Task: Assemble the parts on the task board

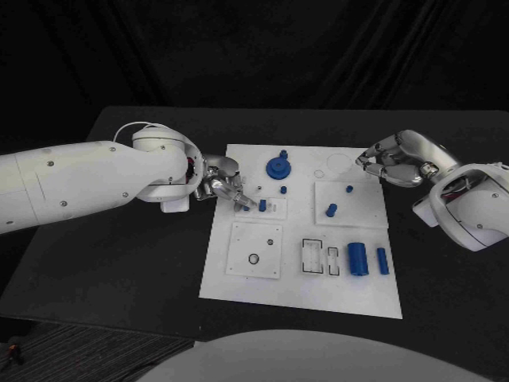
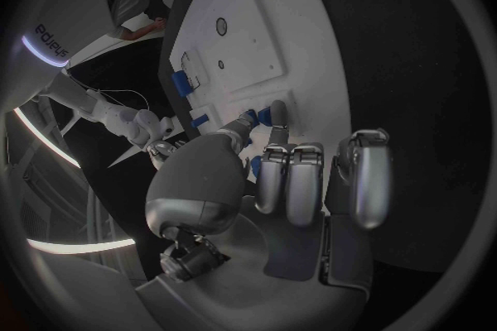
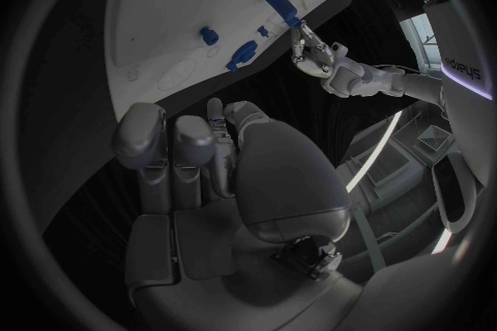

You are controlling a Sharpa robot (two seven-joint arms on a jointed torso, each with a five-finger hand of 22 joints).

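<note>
The white task board (image 1: 306, 286) lies in the middle of the black table. My left hand (image 1: 220, 185) is over its left edge, thumb and one finger reaching down to a small square plate (image 1: 275, 208). In the left wrist view those fingertips (image 2: 277, 132) pinch a small blue peg (image 2: 276, 111) at the board (image 2: 248, 41). My right hand (image 1: 398, 159) hovers off the board's far right corner, fingers curled in, nothing visible in them (image 3: 228, 157). A blue gear-like part (image 1: 281, 167) stands at the far end.
Small blue pegs (image 1: 332, 211) stand on the right square plate. Two blue cylinders (image 1: 357, 259) (image 1: 383, 260) lie near the board's right front beside outlined slots (image 1: 312, 256). A square plate with a ring (image 1: 254, 249) sits at the left front. Black table (image 1: 117, 263) surrounds the board.
</note>
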